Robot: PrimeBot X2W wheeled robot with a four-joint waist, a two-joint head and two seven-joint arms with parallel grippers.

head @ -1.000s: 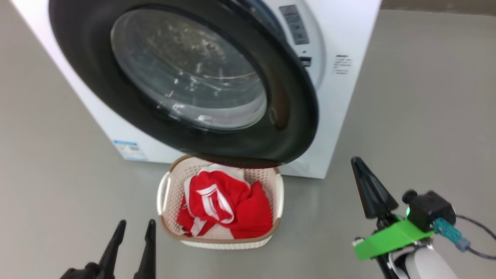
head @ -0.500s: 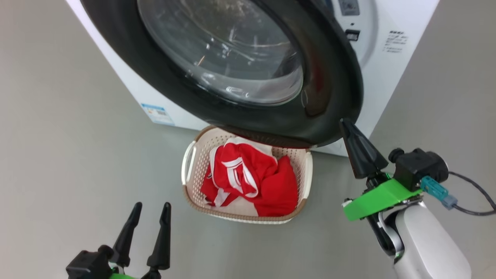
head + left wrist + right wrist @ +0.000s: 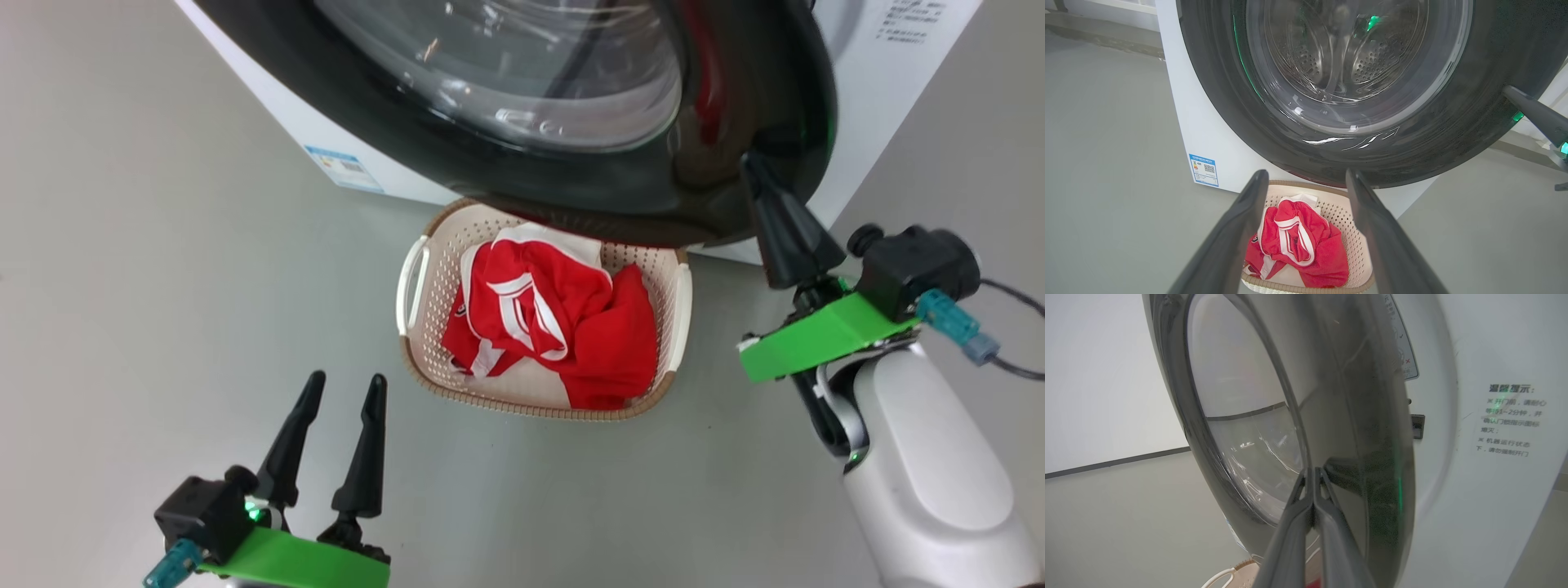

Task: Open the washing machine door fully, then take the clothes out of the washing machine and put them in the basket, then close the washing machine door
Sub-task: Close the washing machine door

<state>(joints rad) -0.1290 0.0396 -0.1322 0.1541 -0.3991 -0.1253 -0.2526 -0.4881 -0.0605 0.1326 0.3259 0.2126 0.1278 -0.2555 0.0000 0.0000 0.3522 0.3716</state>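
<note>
step in hand: closing the washing machine door (image 3: 620, 192); judged so because the clothes (image 3: 563, 327) lie in the basket (image 3: 441, 278) and the drum (image 3: 1372, 61) looks bare through the glass.
right gripper (image 3: 755, 171): fingers pressed together, holding nothing; its tip is at the door's glossy black rim, contact uncertain.
left gripper (image 3: 347, 380): fingers spread, empty, apart from door and basket.
clothes: heaped in the basket, just ahead of the left gripper and below the right gripper's tip.
door: ajar, with a gap to the washing machine (image 3: 865, 122) front beyond the right gripper's tip.
next move: likely a steady push on the rim's latch side, following the door's arc so the tip does not skid on the gloss, until the catch takes.
</note>
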